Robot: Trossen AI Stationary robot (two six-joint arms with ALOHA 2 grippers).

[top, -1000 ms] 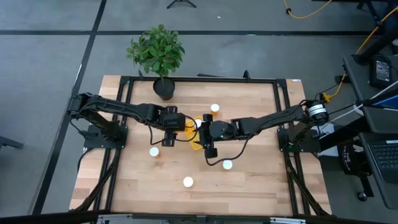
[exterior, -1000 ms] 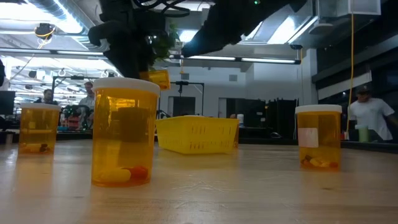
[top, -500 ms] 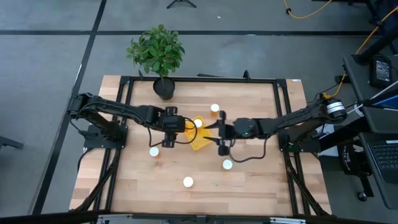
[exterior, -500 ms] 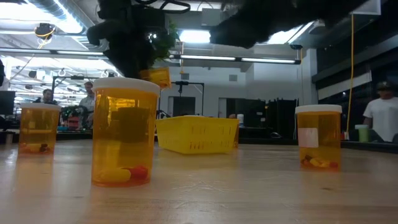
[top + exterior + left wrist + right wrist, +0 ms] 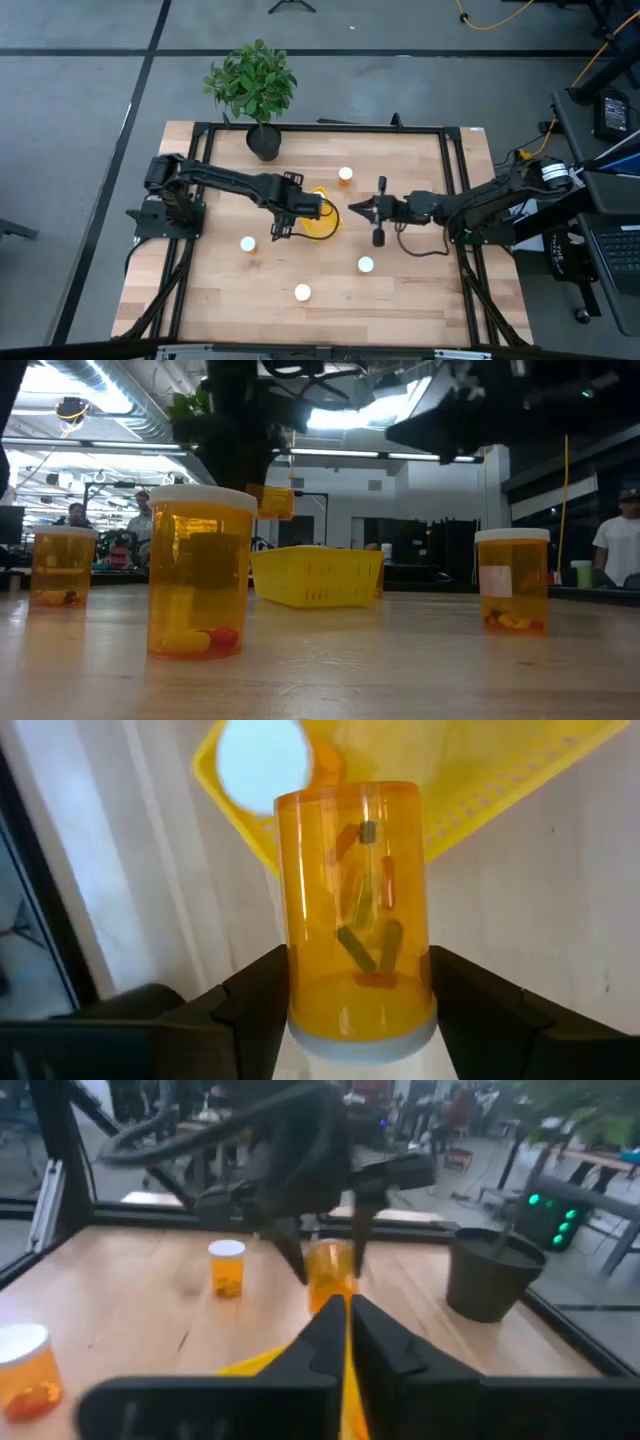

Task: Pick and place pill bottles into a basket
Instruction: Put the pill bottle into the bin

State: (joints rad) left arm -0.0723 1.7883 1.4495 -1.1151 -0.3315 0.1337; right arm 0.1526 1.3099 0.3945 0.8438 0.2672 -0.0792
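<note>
My left gripper [image 5: 300, 210] hangs over the yellow basket's [image 5: 326, 226] left part, shut on an orange pill bottle [image 5: 355, 890]. In the low view that bottle [image 5: 277, 502] sits tilted above the basket [image 5: 318, 575]. A white-capped bottle [image 5: 263, 758] lies inside the basket. Several more pill bottles stand on their bases on the wood, among them one far of the basket [image 5: 345, 175], one on the near left [image 5: 247, 243] and one on the near right [image 5: 366, 264]. My right gripper [image 5: 353, 208] is shut and holds nothing, just right of the basket. My left gripper pinches the bottle between its two fingers [image 5: 262, 990], on opposite sides of the body right by the white cap [image 5: 360, 1038]. The fingers slant steeply down from above. The bottle's cap end is toward the wrist and its base points sideways over the basket, lifted clear.
A black pot with a green plant [image 5: 262, 140] stands at the far edge. A black frame [image 5: 320, 128] runs round the table. A fourth bottle [image 5: 302, 292] stands near the front edge. People stand in the room behind the table.
My right gripper has drawn back from over the basket toward the table's right edge, levelled out and shut with nothing in it. My left gripper has carried its bottle a little rightward, over the basket, tipping further down.
</note>
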